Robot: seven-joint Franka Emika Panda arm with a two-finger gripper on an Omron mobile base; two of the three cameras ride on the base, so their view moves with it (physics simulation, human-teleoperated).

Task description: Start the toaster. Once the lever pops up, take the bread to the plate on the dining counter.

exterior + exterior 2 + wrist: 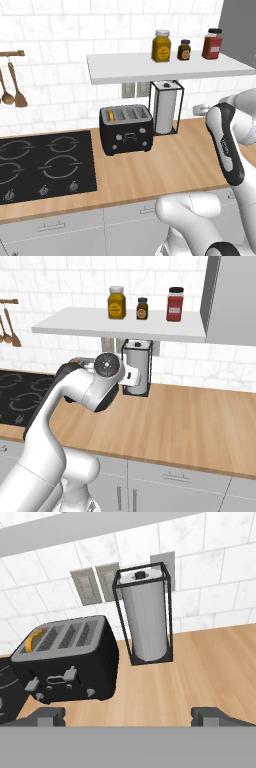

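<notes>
The black four-slot toaster [126,129] stands on the wood worktop against the tiled wall, its front levers and knobs facing me [65,674]. The bread [36,639] sits down in the leftmost slot, with just its orange crust showing [110,115]. My gripper [129,716] hangs over the worktop in front of the toaster and a little to its right, well short of it. It is open, its dark fingertips [50,716] wide apart with nothing between them. The plate and the dining counter are out of view.
A paper towel roll in a black wire frame [166,106] stands right beside the toaster. A black hob [45,165] lies to its left. A white shelf [160,67] with three jars overhangs both. Bare worktop [170,170] spreads in front.
</notes>
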